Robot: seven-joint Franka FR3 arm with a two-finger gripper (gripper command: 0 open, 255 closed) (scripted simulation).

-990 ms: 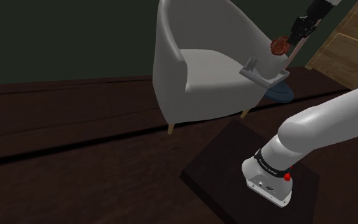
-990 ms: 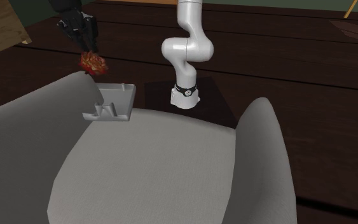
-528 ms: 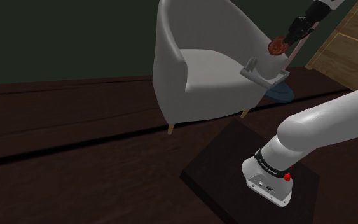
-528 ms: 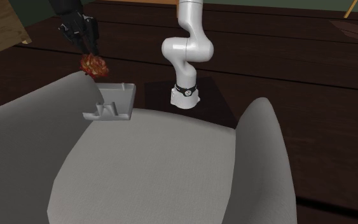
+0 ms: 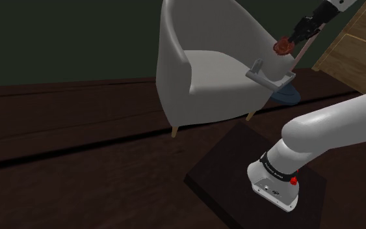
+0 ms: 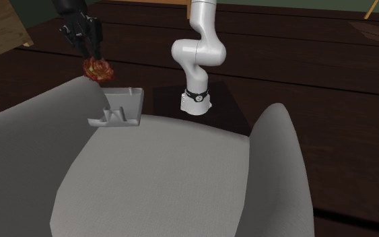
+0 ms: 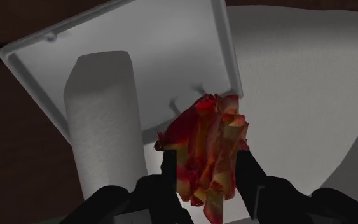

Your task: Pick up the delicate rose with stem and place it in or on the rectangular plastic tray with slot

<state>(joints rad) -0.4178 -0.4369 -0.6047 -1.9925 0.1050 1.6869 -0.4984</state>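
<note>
Clamped on a red-and-orange rose bloom (image 7: 209, 146), jaws pressing its petals from both sides. Held in the air just above one arm of a pale grey upholstered armchair (image 5: 201, 65), petals hanging down towards the chair. No telling where the stem runs.

Perched on that same arm of the armchair: a pale grey rectangular tray with a raised rim (image 6: 120, 111), jutting out past the arm's edge. Hovering close by the tray's corner, apart from it in the shoulder view and the second exterior view, not touching.

Reaching over from a dark box stand (image 5: 227, 169) on the dark plank floor (image 5: 77, 143) in front of the armchair: a white arm with a dark gripper (image 6: 198, 54), bent high and stretched out to the chair's arm.
</note>
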